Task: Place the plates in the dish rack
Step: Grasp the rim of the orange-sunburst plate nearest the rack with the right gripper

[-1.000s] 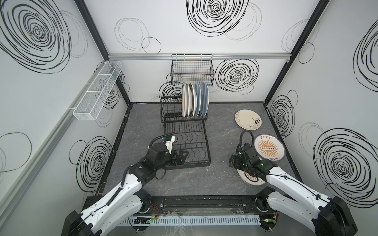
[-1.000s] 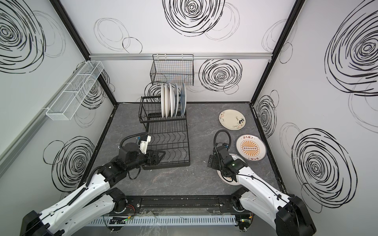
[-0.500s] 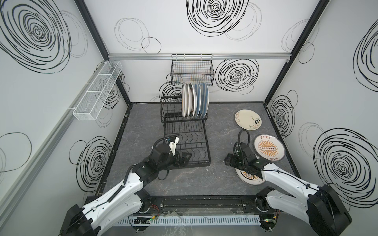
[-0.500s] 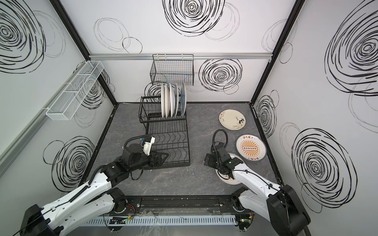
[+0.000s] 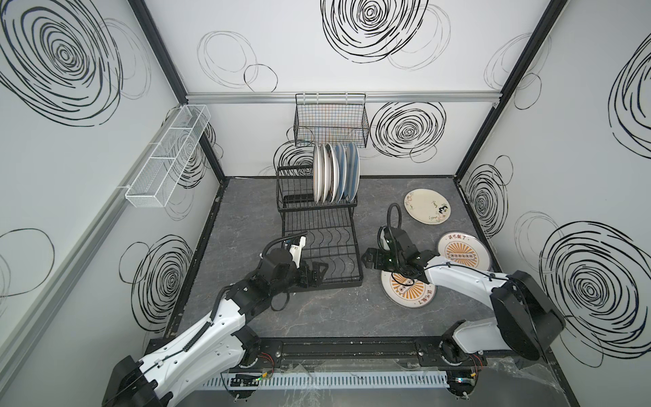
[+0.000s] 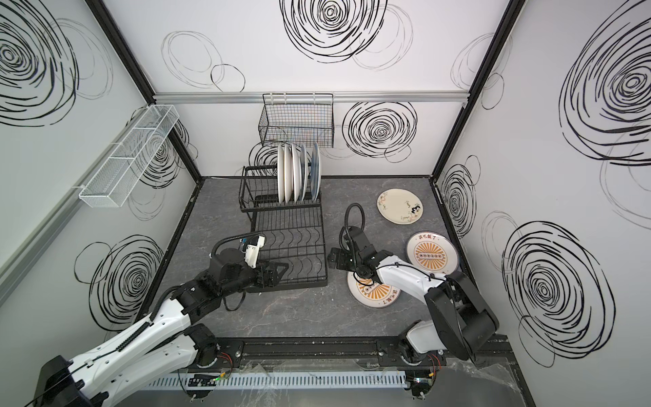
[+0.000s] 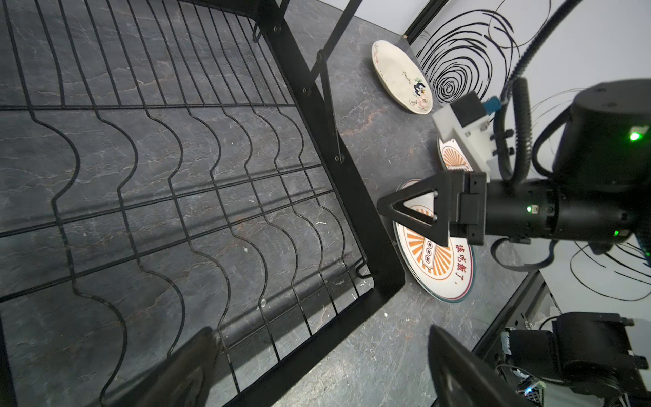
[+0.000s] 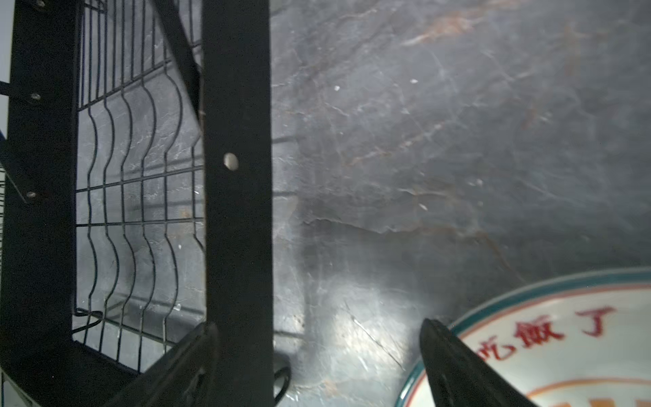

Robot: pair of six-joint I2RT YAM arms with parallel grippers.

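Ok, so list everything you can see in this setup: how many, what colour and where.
dish rack: one, black wire, mid-table toward the back wall
racked plates: about five, white and blue, on edge in the upper shelf
floral plate: one, cream, flat on the table right of the rack
sunburst plates: two, orange, flat at the right; the nearer one partly under the right arm
wall basket: one, black, back wall
mesh basket: one, white, left wall
table: one, dark grey
left hand: open, empty, over the lower tray's front
right hand: open, empty, beside the rack
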